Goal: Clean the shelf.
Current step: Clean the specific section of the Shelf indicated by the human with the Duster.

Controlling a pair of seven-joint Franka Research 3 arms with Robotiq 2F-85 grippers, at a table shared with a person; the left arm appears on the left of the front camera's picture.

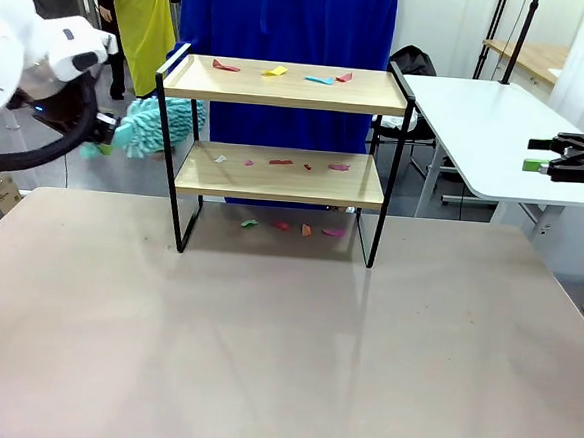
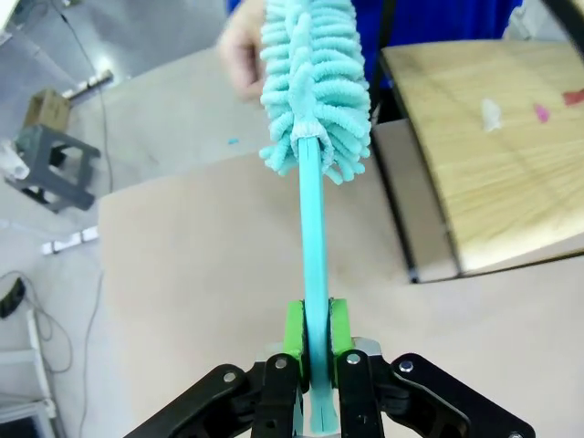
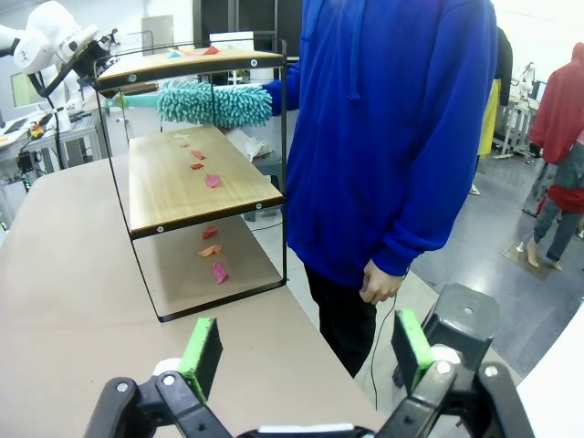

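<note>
Teal duster (image 1: 160, 126) beside shelf (image 1: 280, 97) edge (left)

A robotics lab, shown by a white robot arm (image 3: 41, 41), white worktable (image 1: 499, 123), tripod stands (image 1: 527, 30) and bare grey floor (image 2: 155, 55).

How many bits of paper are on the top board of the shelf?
4, in a row on the top board: red bit at left, then yellow bit, blue bit, second red bit. Tiny ones may be hidden.

Beside the shelf (image 3: 182, 64), a teal duster (image 3: 214, 103); coloured scraps (image 3: 213, 181) along the lower board (image 3: 169, 192)
</note>
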